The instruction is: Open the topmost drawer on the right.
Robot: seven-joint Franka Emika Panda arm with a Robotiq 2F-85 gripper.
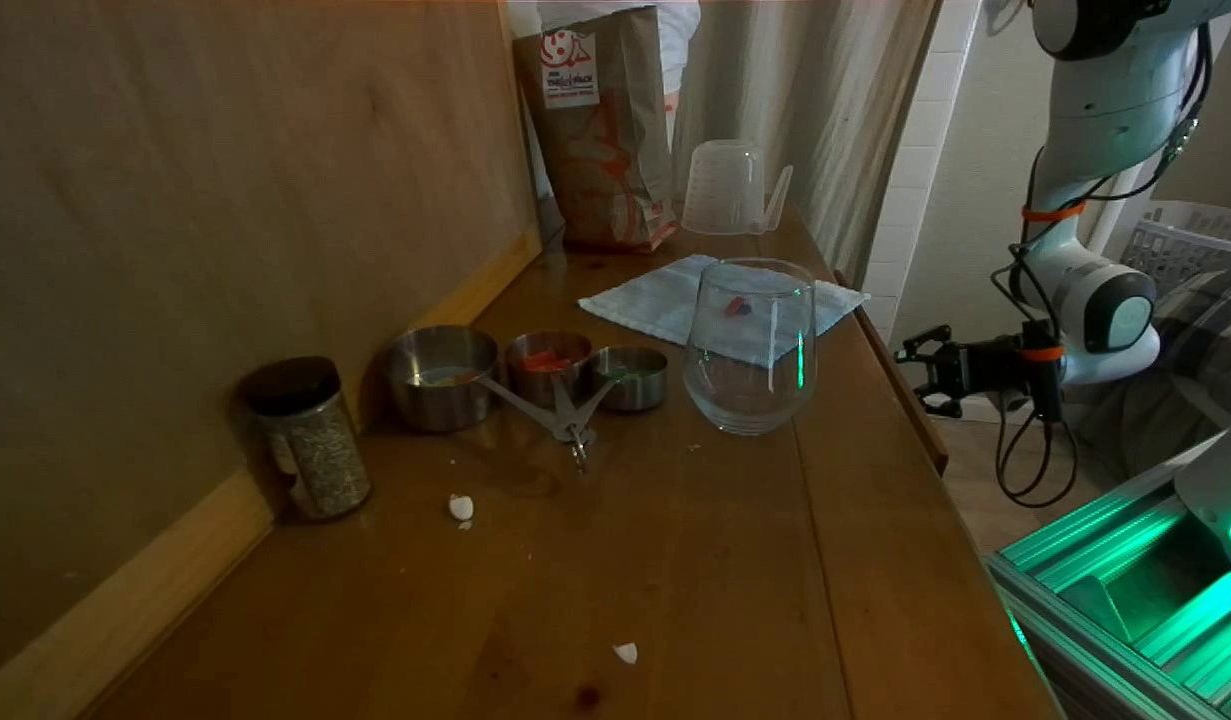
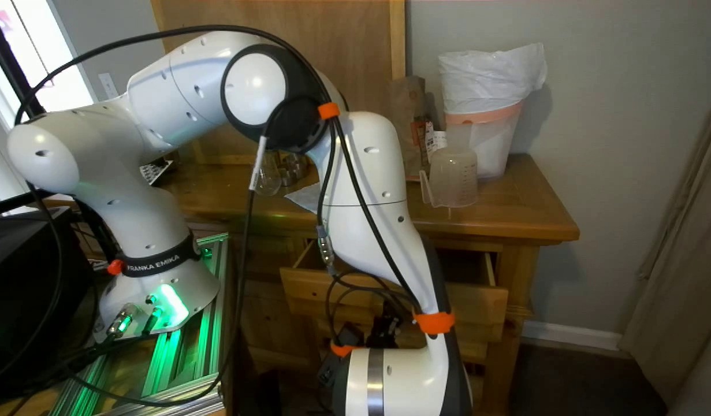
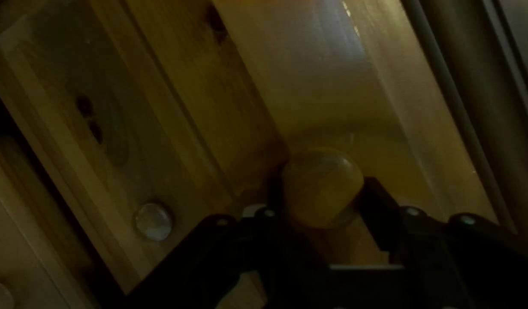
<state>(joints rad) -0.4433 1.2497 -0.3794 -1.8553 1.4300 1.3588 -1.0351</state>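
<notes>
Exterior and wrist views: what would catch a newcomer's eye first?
Probably the white robot arm, arched across an exterior view in front of the open drawer, its base glowing green at lower left. In the wrist view, the round knob near the centre stands out, framed by the dark gripper.

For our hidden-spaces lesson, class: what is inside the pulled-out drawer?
In an exterior view, the drawer shows parts of its side walls and an interior too dark to make out contents. The robot arm hides the drawer's middle, the desktop its back.
</notes>
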